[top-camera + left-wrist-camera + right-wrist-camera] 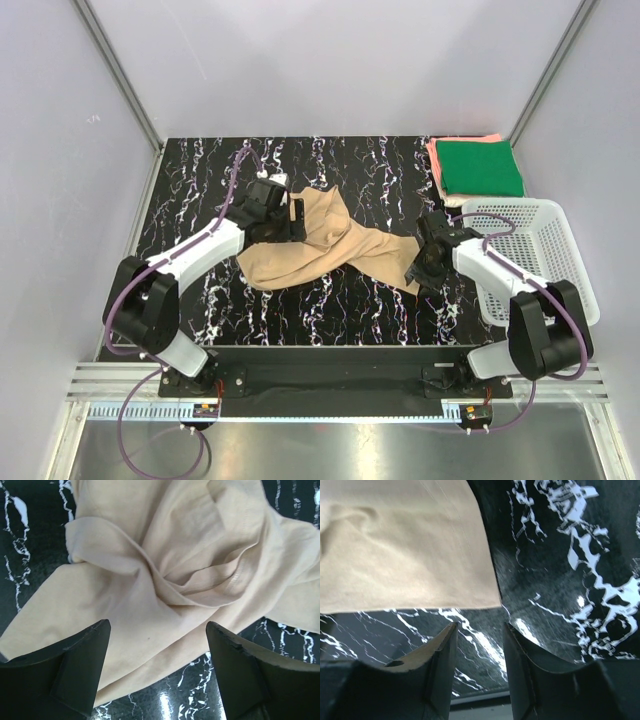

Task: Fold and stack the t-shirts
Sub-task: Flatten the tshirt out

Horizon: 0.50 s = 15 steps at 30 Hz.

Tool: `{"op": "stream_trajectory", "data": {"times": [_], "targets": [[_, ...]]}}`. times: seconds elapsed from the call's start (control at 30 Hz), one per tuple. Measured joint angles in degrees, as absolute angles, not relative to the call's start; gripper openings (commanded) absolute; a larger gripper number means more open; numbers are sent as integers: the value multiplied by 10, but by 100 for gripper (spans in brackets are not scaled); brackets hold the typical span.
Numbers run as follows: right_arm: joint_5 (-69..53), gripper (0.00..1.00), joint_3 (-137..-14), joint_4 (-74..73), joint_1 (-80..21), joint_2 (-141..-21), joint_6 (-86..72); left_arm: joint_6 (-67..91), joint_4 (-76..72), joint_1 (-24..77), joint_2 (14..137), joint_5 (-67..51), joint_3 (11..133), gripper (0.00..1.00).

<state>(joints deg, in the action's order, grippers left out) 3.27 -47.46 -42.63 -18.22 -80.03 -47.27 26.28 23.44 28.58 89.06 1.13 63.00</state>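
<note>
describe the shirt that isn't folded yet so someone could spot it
Start at the black marbled table and look to its middle. The tan t-shirt lies there crumpled, the only loose cloth; the green shirt and the pink one under it sit folded in the far right corner.

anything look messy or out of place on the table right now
Yes: the tan t-shirt lies crumpled and twisted across the middle of the table, with deep folds and nothing squared up. By contrast the green shirt sits neatly folded on the coral shirt in the far right corner. Nothing looks spilled or damaged.
</note>
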Motion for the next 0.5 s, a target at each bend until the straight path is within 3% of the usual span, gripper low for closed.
{"op": "stream_trajectory", "data": {"times": [0.43,0.5], "targets": [[51,49,-468,-373,-182,-846,-494,262,245,286,945,18,624,76],[53,49,-464,-372,-182,-846,-494,262,245,286,947,20,622,72]]}}
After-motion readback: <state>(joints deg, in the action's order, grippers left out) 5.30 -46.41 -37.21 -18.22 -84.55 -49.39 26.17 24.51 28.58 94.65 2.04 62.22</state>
